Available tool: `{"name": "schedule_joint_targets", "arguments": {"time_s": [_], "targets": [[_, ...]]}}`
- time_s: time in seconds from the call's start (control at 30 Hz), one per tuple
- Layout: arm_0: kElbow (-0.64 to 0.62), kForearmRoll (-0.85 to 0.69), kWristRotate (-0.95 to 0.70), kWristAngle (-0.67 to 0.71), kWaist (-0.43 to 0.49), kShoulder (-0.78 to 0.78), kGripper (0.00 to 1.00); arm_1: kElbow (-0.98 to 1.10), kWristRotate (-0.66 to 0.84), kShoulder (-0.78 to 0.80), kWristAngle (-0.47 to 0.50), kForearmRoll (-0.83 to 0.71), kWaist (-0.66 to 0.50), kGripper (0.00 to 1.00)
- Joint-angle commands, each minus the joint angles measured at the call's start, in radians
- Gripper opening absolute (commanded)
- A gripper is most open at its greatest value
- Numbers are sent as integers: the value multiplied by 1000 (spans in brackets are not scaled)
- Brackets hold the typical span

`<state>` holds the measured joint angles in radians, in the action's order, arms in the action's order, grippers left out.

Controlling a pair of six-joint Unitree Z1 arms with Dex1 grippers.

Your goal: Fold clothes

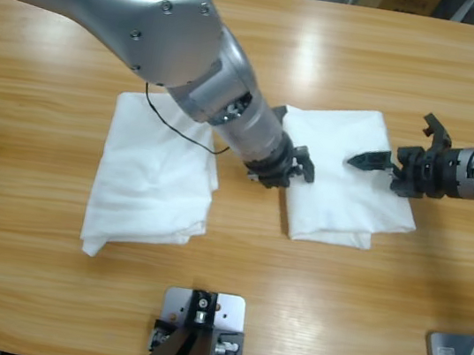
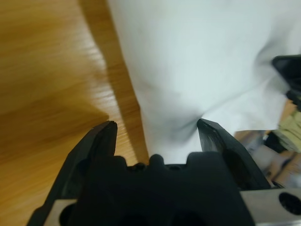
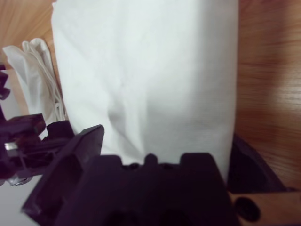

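Two folded white clothes lie on the wooden table. The right one (image 1: 344, 180) has a gripper at each end. My left gripper (image 1: 284, 172) stands open at its left edge, with one jaw over the wood and the other over the cloth (image 2: 197, 61), gripping nothing (image 2: 157, 126). My right gripper (image 1: 400, 147) hovers wide open over the same shirt's right part. In the right wrist view, the white cloth (image 3: 150, 70) fills the space between the jaws of my right gripper (image 3: 164, 143). The other folded shirt (image 1: 152, 178) lies apart to the left, untouched.
The left arm's large silver elbow (image 1: 129, 1) covers the upper left of the high view. A thin black cable (image 1: 182, 129) hangs over the left shirt. Bare wood runs along the table's front (image 1: 310, 287) and far side.
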<state>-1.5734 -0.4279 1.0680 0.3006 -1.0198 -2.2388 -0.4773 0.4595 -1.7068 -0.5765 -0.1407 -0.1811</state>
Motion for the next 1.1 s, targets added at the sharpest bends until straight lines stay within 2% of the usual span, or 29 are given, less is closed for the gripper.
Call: {"name": "schedule_joint_targets", "arguments": {"time_s": [0.03, 0.33, 0.47, 0.67, 0.87, 0.93, 1.1], "targets": [[-181, -147, -37, -86, -67, -140, 761, 54, 13, -49, -16, -10, 12, 867], [-227, -146, -15, -76, -68, -164, 761, 66, 13, -36, -23, -21, 22, 867], [-224, -171, 54, -116, -66, -155, 757, 68, 13, -37, -29, -22, 25, 867], [-220, -222, 62, -155, -55, -145, 754, 63, 25, -58, -29, -22, 28, 866], [-311, -221, 57, -104, -36, -182, 723, 60, 27, -67, -30, -24, 28, 865], [-329, -221, 56, -101, -36, -190, 642, 62, 26, -66, -31, -26, 28, 865], [-340, -222, 55, -65, -37, -202, 605, 63, 26, -62, -32, -28, 28, 864]]}}
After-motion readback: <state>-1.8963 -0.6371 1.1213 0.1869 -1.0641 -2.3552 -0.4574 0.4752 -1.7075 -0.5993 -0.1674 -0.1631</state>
